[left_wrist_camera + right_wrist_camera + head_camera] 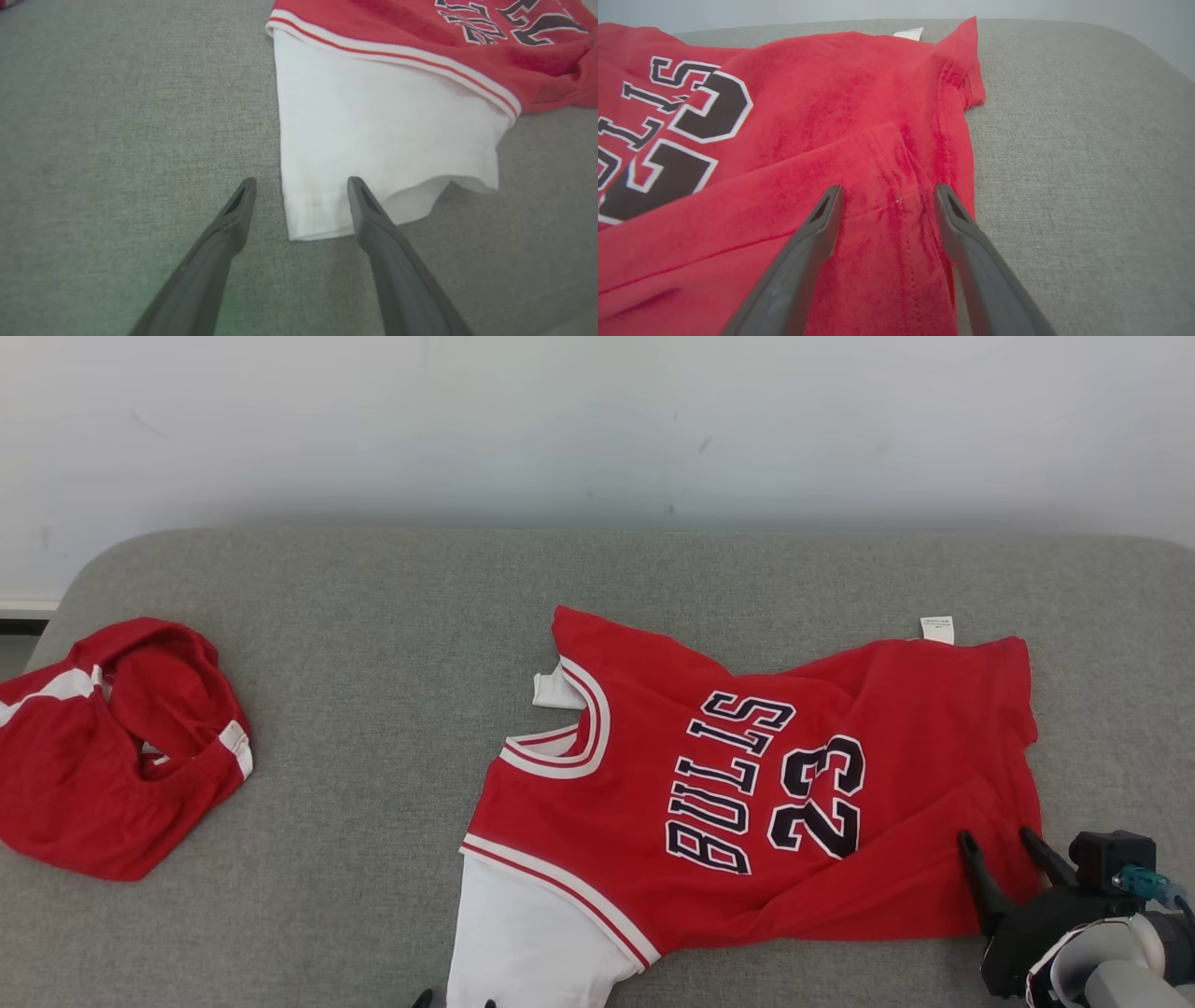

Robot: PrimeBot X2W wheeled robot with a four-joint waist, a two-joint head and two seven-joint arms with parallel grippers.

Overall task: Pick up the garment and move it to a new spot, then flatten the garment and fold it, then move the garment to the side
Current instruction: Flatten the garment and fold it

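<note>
Here, your red-and-white Bulls jersey (747, 775) lies right of centre on the grey fabric cushion (373, 616), left gripper (301, 186) straddling the white sleeve (373, 130) edge, right gripper (887, 191) over the bunched hem (896, 154), both splayed wide and empty. Pinching that bunch could lock the crease in.

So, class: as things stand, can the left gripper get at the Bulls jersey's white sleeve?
Probably yes: the left gripper is open, the edge of the white sleeve lies between its fingers, and nothing blocks it.
</note>
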